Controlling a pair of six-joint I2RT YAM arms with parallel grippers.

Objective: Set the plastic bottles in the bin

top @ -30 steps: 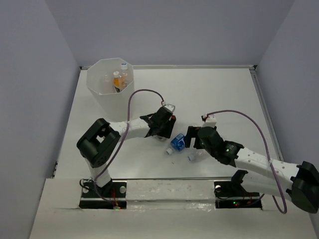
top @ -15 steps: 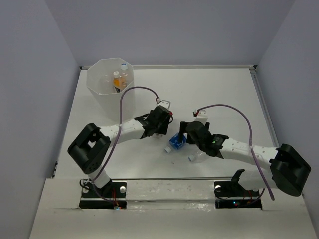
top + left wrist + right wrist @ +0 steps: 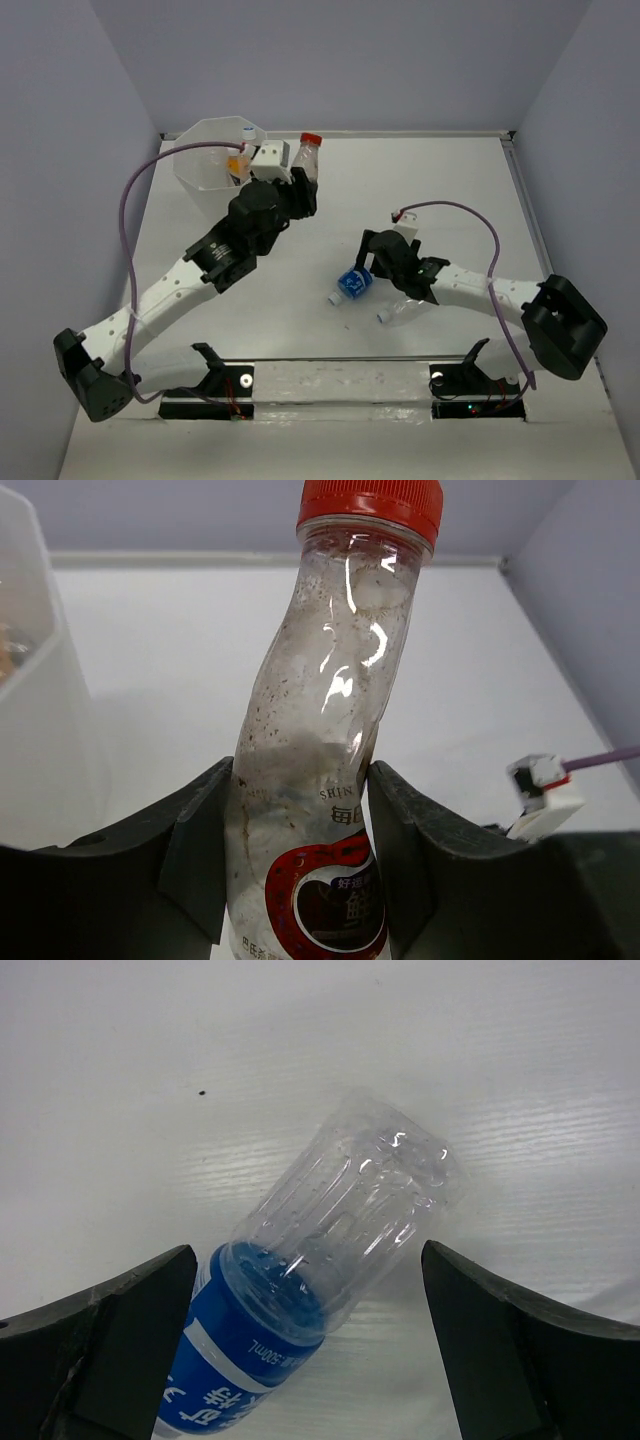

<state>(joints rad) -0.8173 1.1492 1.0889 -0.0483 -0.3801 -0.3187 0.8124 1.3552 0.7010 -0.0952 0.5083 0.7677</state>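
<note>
Lengthwise in left claw [image 3: 300,790], red-labelled bottle [image 3: 325,720], cap [image 3: 370,505] outward.

red-labelled bottle [image 3: 307,160] lifted, now perhaps beside bin [image 3: 195,165]

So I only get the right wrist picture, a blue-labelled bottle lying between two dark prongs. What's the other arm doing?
Observer: The left pincer is shut on the red-labelled bottle, held upright beside the bin.
Visitor: Is anything in that bin?
Observer: Yes, an orange bottle shows inside, plus the white cap of another.
Visitor: And around my bottle?
Observer: A clear bottle lies on the table right beside the blue-labelled bottle.
</note>
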